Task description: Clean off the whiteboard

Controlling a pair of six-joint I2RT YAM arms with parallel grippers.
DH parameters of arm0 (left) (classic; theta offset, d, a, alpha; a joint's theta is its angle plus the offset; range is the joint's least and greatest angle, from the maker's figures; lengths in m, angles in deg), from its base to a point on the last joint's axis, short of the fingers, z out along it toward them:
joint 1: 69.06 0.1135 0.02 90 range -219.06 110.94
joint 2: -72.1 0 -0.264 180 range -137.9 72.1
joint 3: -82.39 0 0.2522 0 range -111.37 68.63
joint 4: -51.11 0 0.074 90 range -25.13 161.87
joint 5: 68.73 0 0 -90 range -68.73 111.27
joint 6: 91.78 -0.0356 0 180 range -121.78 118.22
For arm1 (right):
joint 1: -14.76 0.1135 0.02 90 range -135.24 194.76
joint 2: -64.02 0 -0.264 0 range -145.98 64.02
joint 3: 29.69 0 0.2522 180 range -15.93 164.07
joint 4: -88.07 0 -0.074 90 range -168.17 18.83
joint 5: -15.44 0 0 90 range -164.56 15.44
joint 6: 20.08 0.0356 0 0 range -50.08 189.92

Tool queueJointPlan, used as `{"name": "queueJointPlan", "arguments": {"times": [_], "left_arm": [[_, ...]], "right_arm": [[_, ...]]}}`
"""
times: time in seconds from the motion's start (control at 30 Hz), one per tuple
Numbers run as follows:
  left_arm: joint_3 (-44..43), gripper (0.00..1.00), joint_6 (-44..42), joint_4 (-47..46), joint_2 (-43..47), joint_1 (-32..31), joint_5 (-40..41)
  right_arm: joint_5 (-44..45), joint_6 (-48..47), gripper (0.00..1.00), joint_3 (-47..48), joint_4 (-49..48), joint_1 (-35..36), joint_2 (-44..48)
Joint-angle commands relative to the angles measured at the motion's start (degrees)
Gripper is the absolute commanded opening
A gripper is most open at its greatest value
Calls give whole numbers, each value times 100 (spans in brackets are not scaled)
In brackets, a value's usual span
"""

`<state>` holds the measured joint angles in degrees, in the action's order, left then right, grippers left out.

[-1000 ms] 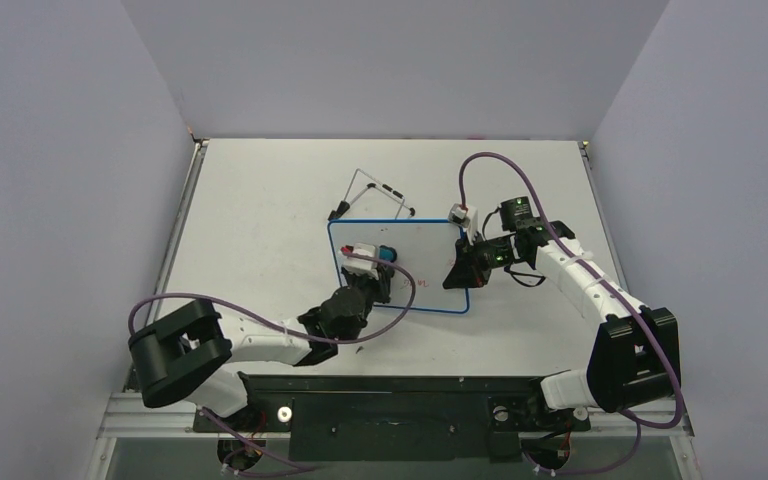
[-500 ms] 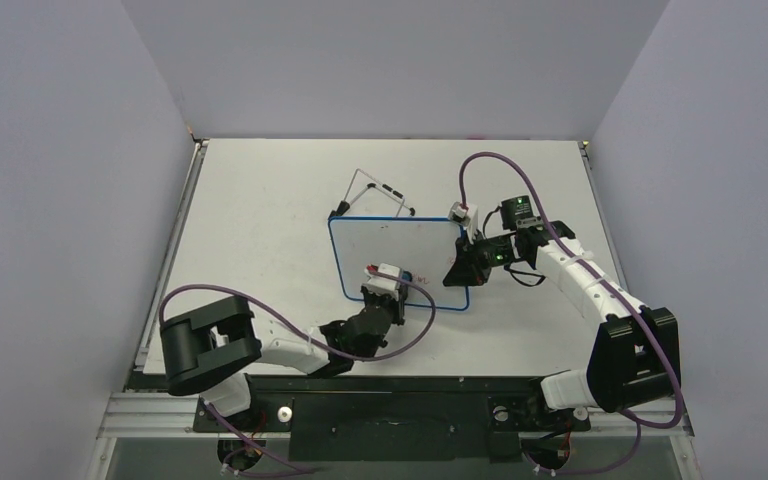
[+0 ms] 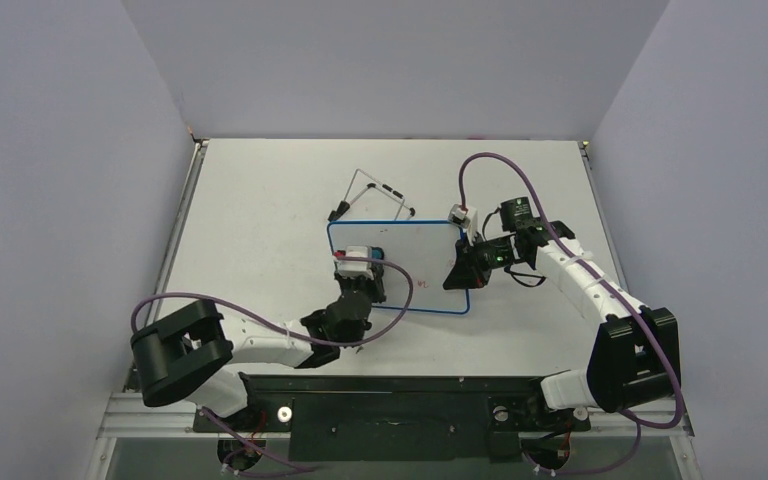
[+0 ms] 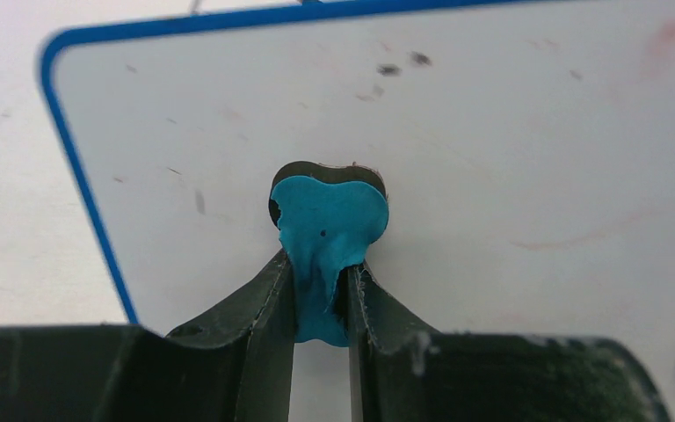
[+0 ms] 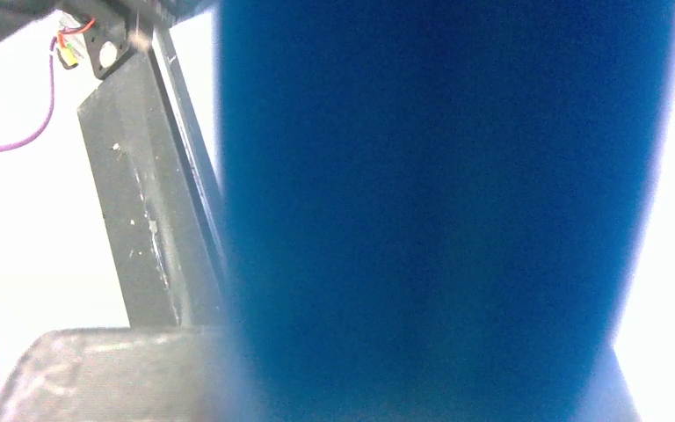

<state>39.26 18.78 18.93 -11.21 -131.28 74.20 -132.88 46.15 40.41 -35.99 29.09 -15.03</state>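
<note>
While the counter [image 3: 260,200] carries the whiteboard [image 3: 410,250] near its middle, right jaws are clamped on the board's right rim and left jaws pinch the blue eraser [image 4: 330,224] against its left half. Mostly clean, I'd say — a small red scrawl [image 3: 421,284] near the lower edge and faint smears are left.
</note>
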Motion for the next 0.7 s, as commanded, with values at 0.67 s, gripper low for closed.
{"name": "queueJointPlan", "arguments": {"times": [0.67], "left_arm": [[-586,0,274,425,-427,-96,274]], "right_arm": [[-13,-154,0,-3,242,62,168]]}}
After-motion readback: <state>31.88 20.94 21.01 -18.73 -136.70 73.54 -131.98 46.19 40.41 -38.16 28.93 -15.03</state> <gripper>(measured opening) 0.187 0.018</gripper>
